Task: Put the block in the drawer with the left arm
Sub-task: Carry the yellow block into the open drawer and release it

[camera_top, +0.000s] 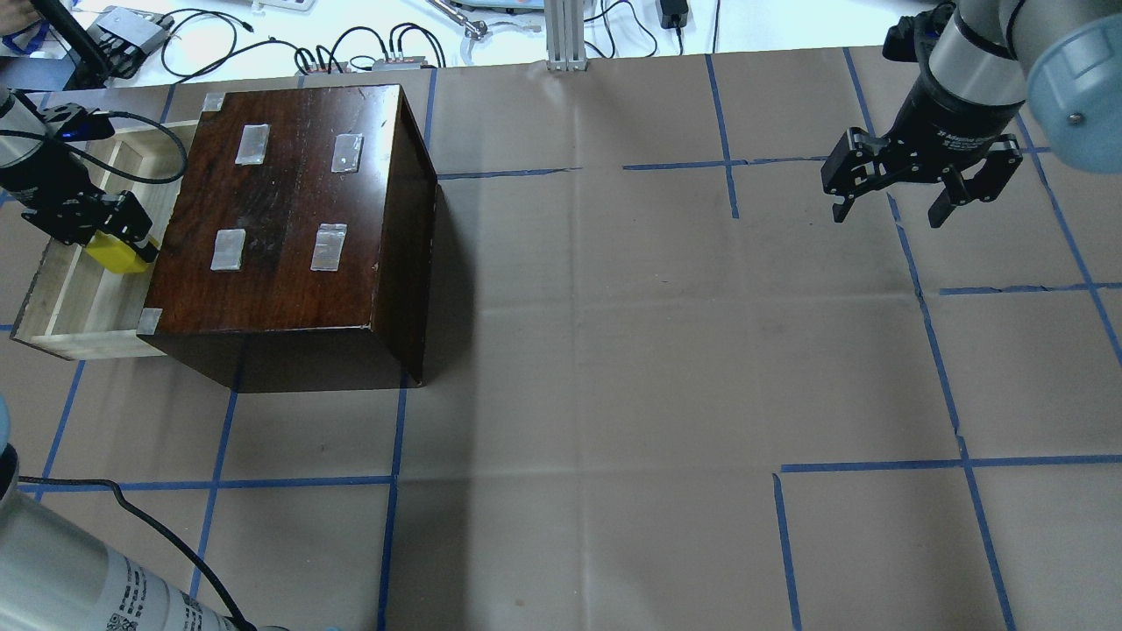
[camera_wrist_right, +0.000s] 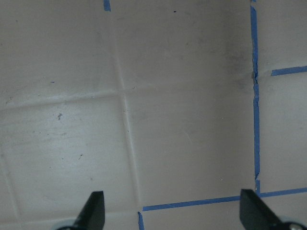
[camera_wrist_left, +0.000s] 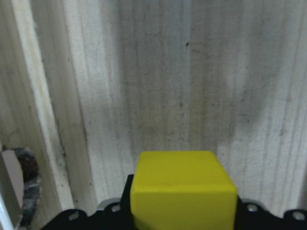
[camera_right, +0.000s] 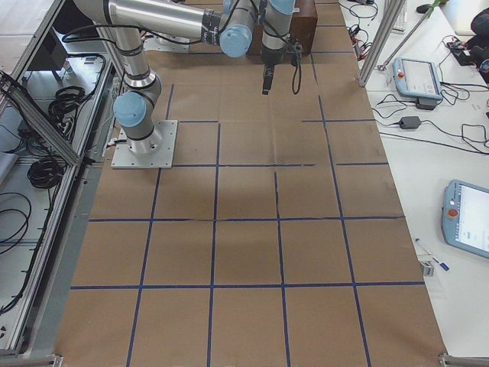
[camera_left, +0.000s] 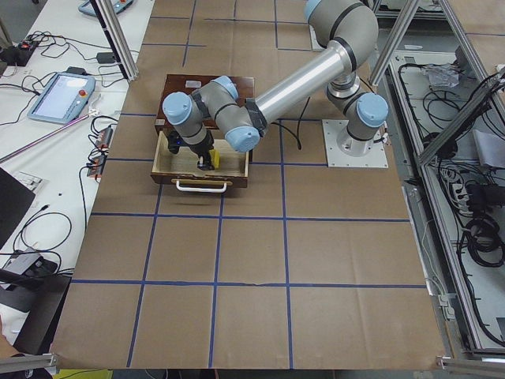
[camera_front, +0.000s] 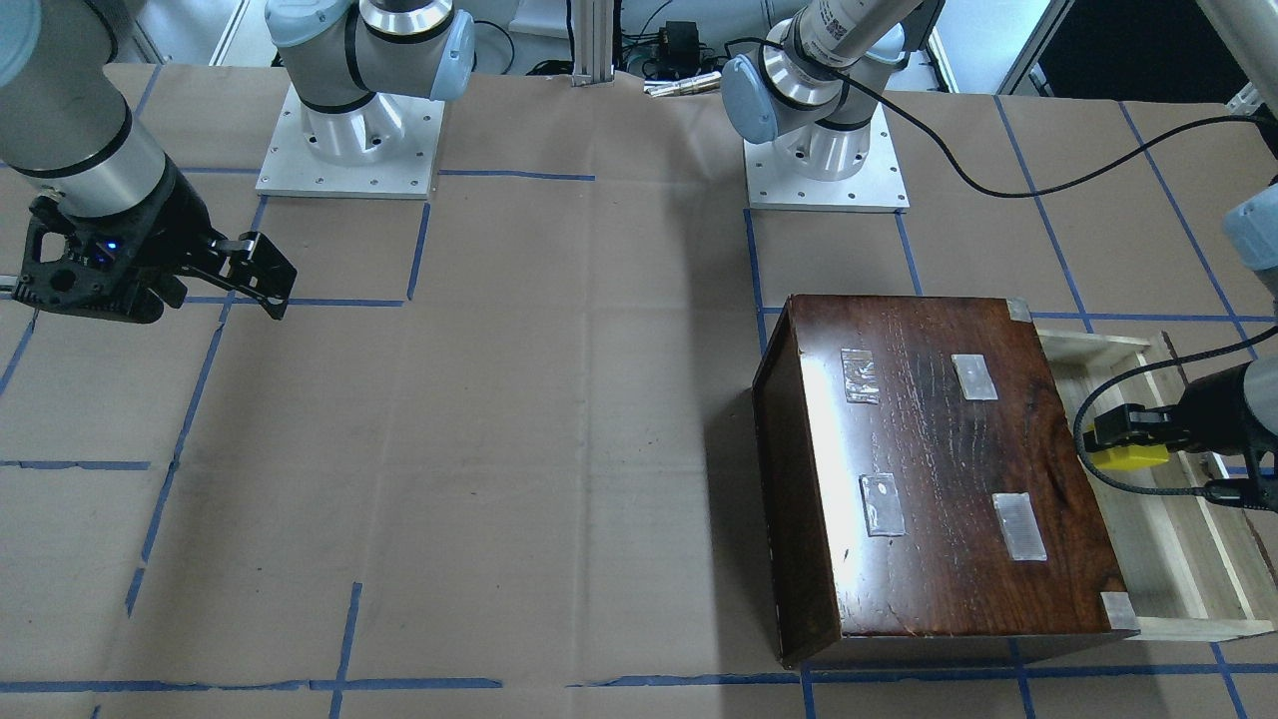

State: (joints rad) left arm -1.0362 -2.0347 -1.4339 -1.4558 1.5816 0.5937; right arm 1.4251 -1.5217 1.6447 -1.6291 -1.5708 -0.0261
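The yellow block [camera_front: 1133, 457] is held between the fingers of my left gripper [camera_front: 1123, 439], which is shut on it. It hangs inside the open drawer [camera_front: 1203, 569], close over the pale wood floor [camera_wrist_left: 192, 86]. The drawer is pulled out of the dark-brown box [camera_front: 949, 469]. In the overhead view the block [camera_top: 118, 256] and left gripper [camera_top: 116, 238] sit just left of the box [camera_top: 289, 202], over the drawer [camera_top: 74, 307]. The block [camera_wrist_left: 182, 189] fills the bottom of the left wrist view. My right gripper [camera_top: 887, 215] is open and empty, far off above bare table; it also shows in the front view [camera_front: 278, 285].
The two arm bases [camera_front: 349, 130] [camera_front: 824, 150] stand at the robot's edge of the paper-covered table with blue tape lines. Cables and power gear [camera_top: 377, 53] lie beyond the table's far edge. The drawer has a white handle [camera_left: 203, 186] on its front panel.
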